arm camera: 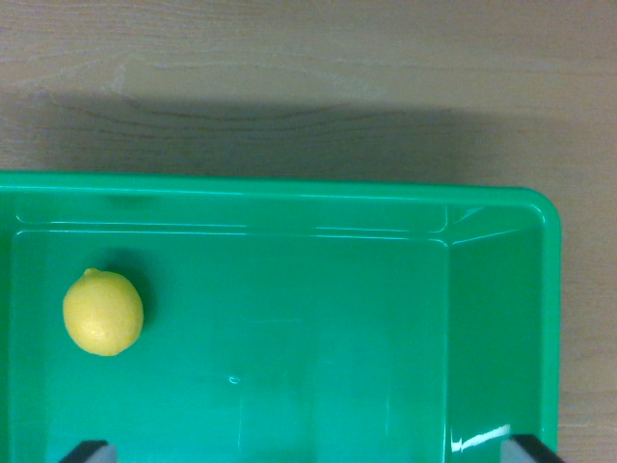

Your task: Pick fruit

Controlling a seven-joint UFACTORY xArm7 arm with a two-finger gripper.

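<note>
A single lemon (103, 313) lies on the floor of a green plastic bin (496, 309), well ahead of the gripper (310, 451) and off toward the wrist view's left, almost straight above the left fingertip (89, 451) in the picture. It is slightly egg-shaped, its long axis running roughly up the picture with a small tilt, and its little nub points to the upper left, away from the gripper. All of the fruit shows; nothing covers it, and it touches neither bin wall. Of the gripper only two dark fingertip corners show at the bottom edge, one at each side, so the rest of it is cut off. The fingertips stand far apart, spread nearly the width of the bin floor, and there is nothing between them but bare green plastic. The bin counts one; its far wall and right wall with the rounded corner are in view, while its left side and near side run out of the picture. A glare streak sits on the right wall just beside the right fingertip (533, 449). Beyond the far rim lies a pale wooden tabletop (308, 77), with the bin's shadow falling across it.
</note>
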